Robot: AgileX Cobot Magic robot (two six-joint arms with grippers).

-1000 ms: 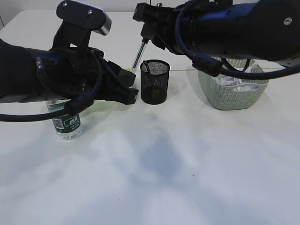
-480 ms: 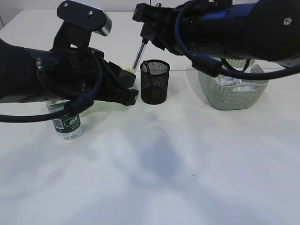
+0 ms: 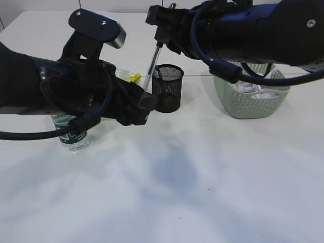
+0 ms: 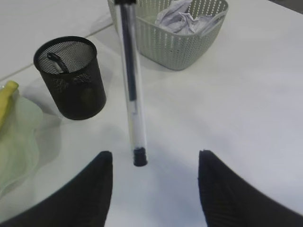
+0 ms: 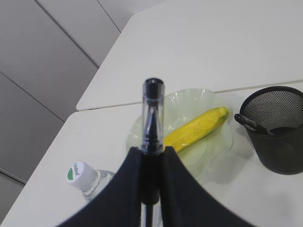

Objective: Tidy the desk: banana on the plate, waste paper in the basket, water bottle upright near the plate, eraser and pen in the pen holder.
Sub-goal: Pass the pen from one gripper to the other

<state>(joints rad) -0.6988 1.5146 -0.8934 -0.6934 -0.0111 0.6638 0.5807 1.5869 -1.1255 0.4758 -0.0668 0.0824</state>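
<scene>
A clear pen (image 3: 154, 63) hangs slanted beside the black mesh pen holder (image 3: 167, 88), and my right gripper (image 3: 162, 30) is shut on its upper end. In the right wrist view the fingers of that gripper (image 5: 152, 151) clamp the pen (image 5: 153, 113) above the banana (image 5: 196, 127) on the pale green plate (image 5: 215, 156). My left gripper (image 4: 154, 184) is open, its jaws wide apart below the pen's free tip (image 4: 139, 158). The water bottle (image 3: 71, 134) stands upright at the left, partly behind my left arm. Waste paper (image 4: 177, 16) lies in the basket (image 4: 189, 42). No eraser shows.
The pen holder (image 4: 73, 80) contains a slim dark object. The basket (image 3: 250, 98) stands right of the holder under my right arm. My left arm covers most of the plate (image 3: 124, 75) in the exterior view. Bare white tabletop fills the front.
My left gripper has opened and its arm has moved only slightly. The pen stays in the right gripper, which has barely moved.
</scene>
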